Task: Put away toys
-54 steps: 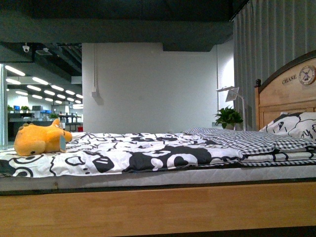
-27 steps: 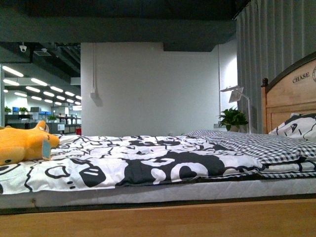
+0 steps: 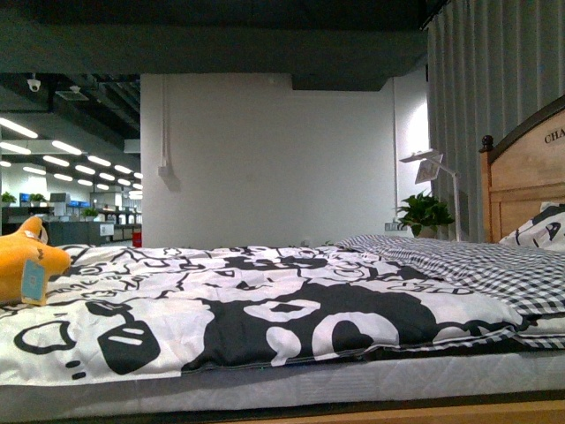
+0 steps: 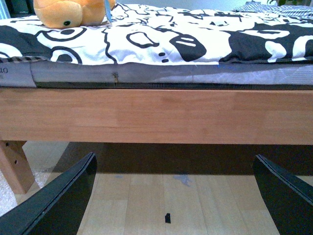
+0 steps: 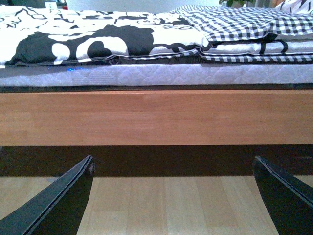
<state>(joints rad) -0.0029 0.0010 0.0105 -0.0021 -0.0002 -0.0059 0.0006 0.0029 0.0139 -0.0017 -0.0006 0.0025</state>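
The orange-yellow plush toy (image 3: 25, 265) lies on the bed's black-and-white quilt at the far left edge of the front view, partly cut off, with a pale blue tag on it. It also shows in the left wrist view (image 4: 68, 11), on the quilt above the bed rail. My left gripper (image 4: 173, 196) is open and empty, low over the wooden floor in front of the bed, well below the toy. My right gripper (image 5: 173, 196) is open and empty too, low in front of the bed rail. Neither arm shows in the front view.
The wooden bed rail (image 4: 156, 115) and mattress edge stand right before both grippers. A bed leg (image 4: 14, 166) is beside the left gripper. A checked blanket (image 3: 494, 265), pillow, wooden headboard (image 3: 530, 177), potted plant (image 3: 424, 214) and lamp are at the right.
The front view has moved closer to the bed. The plush toy has slid toward the left edge of the picture and is now partly cut off.
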